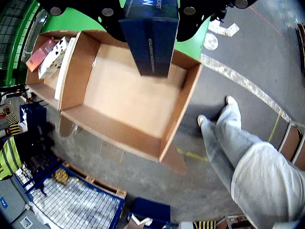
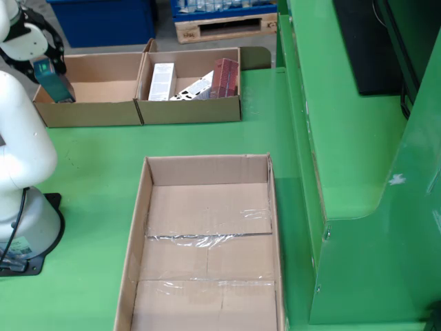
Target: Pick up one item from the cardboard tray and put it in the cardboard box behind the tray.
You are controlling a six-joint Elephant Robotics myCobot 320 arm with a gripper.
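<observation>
In the gripper-mounted view, my gripper (image 1: 148, 10) is shut on a dark blue carton (image 1: 151, 40), which hangs over an empty cardboard box (image 1: 181, 102). The fixed view shows the same gripper (image 2: 43, 63) at the far left with the carton (image 2: 56, 84) just above the back-left cardboard box (image 2: 89, 114). Beside that box stands another box (image 2: 193, 110) holding a white carton (image 2: 161, 81) and a red carton (image 2: 224, 76). These also show as a white carton (image 1: 53, 57) and a red carton (image 1: 40, 53). The long cardboard tray (image 2: 141, 227) in front holds nothing.
The arm's white base (image 2: 21, 207) stands on the green table at the left in the fixed view. A raised green ledge (image 2: 331, 138) runs along the right. On the floor, a person's legs (image 1: 238, 152) stand near the box.
</observation>
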